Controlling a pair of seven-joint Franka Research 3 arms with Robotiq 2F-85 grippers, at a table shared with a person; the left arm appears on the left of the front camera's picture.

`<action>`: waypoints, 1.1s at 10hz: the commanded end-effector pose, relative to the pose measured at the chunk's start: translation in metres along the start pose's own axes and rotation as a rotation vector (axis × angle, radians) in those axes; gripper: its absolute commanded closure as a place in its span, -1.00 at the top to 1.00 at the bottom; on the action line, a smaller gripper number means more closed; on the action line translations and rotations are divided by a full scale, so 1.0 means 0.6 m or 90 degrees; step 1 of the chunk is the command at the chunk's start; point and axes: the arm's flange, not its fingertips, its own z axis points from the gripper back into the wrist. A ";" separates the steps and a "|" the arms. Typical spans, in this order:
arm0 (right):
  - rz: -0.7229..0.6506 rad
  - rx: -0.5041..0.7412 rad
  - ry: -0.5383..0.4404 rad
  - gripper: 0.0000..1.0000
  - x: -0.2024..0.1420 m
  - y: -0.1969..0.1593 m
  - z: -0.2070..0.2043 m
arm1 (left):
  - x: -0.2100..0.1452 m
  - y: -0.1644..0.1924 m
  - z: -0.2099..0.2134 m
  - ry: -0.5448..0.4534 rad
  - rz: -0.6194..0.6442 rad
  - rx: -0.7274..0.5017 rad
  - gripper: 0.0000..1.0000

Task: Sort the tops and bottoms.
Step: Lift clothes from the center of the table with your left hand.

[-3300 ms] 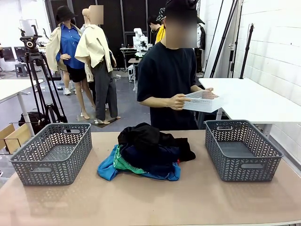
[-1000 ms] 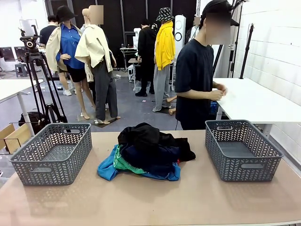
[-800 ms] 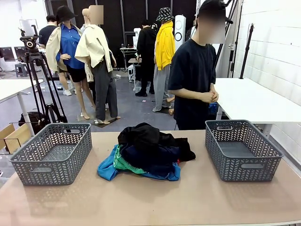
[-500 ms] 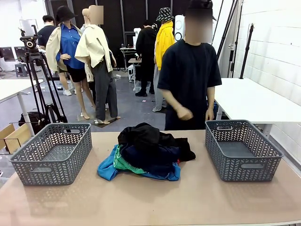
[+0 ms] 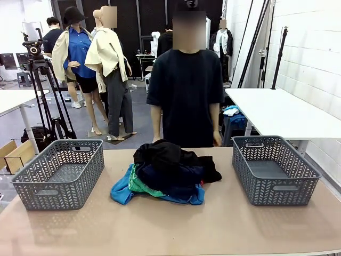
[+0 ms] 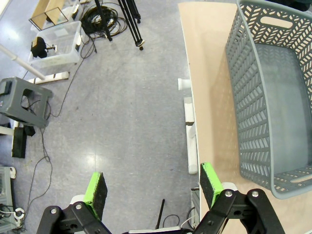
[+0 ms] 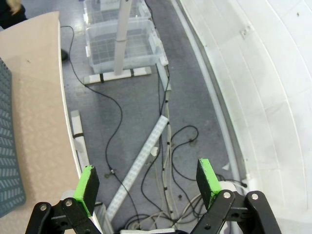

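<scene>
Heap of dark and blue clothes (image 5: 162,178), black garment (image 5: 165,153) uppermost, centred on tan table (image 5: 160,229) between two grey lattice baskets (image 5: 33,176) — roughly equidistant from left gripper (image 6: 152,186) and right gripper (image 7: 148,183), both gaping empty over floor (image 6: 122,122).

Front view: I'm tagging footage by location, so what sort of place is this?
Likely a robotics lab or studio: camera tripod, loose floor cables, a grey basket beside a clothes pile.

Two grey baskets (image 5: 53,184) (image 5: 269,184) stand on the table (image 5: 170,229), one by its left edge, one by its right. One heap of garments (image 5: 168,170) lies mid-table, seemingly four or five pieces. One person (image 5: 186,96) stands at the far edge.
</scene>
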 end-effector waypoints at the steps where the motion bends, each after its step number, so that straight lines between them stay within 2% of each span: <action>1: -0.001 0.000 0.000 1.00 0.000 -0.001 0.001 | -0.003 0.006 0.000 -0.006 -0.005 0.005 1.00; 11: -0.001 0.000 0.000 1.00 0.000 -0.001 0.001 | -0.003 0.006 0.000 -0.006 -0.005 0.005 1.00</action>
